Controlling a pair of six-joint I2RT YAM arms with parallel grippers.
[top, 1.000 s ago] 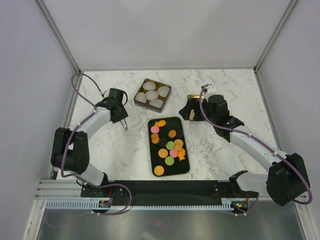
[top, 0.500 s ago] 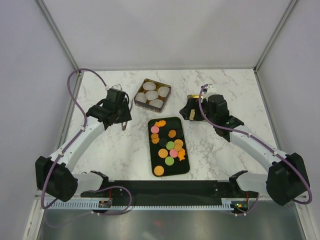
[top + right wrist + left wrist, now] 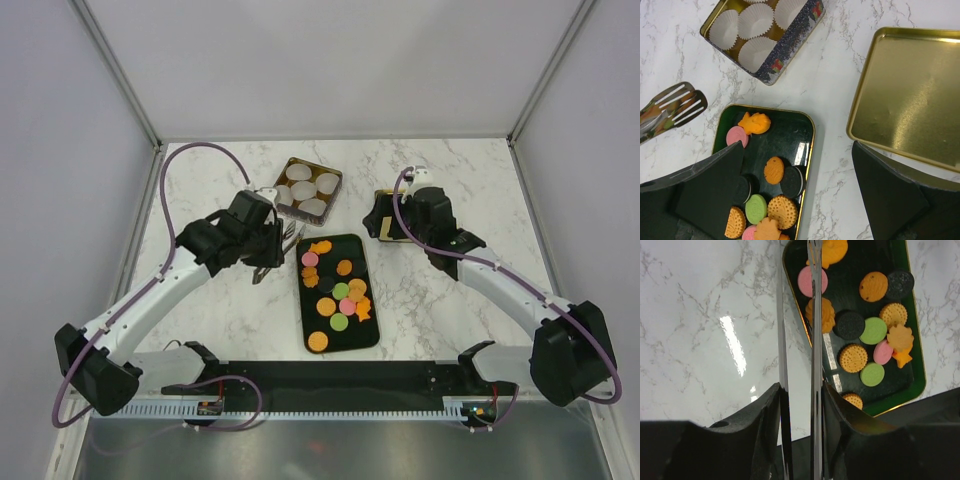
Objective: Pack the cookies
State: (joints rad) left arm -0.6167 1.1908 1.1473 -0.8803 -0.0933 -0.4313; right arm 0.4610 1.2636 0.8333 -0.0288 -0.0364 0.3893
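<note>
- On the desk (image 3: pixel 450 300), at the middle of the top view, a black tray (image 3: pixel 790 135) carries all the cookies (image 3: pixel 341 290). They are orange, pink, green and dark brown, and they lie flat and close together.
- At 11 o'clock from the tray stands a square tin (image 3: pixel 785 57) with white paper cups (image 3: pixel 755 20) inside. The cups that show hold no cookie, so I judge that the packing has not begun.
- At 2 o'clock from the tray lies a gold lid (image 3: pixel 910 95), hollow side up and apart from the tin. Probably it was put aside so that the tin is open for filling.
- The left fingers (image 3: pixel 272 243), at 10 o'clock from the tray, are clamped on a pair of metal tongs (image 3: pixel 815 340) from both sides. Held in this way, a squeeze of the fingers should close the blades.
- The slotted tips of the tongs are over the desk just beside the tray's corner, between the tray and the tin. They are near each other and have nothing between them.
- The right fingers (image 3: pixel 383 220) hover at the lid's edge, spread wide and holding nothing. I think this arm is kept out of the way of the other.
- The next move should bring the tips around one cookie. Such thin pieces may slip on the glossy tray.
</note>
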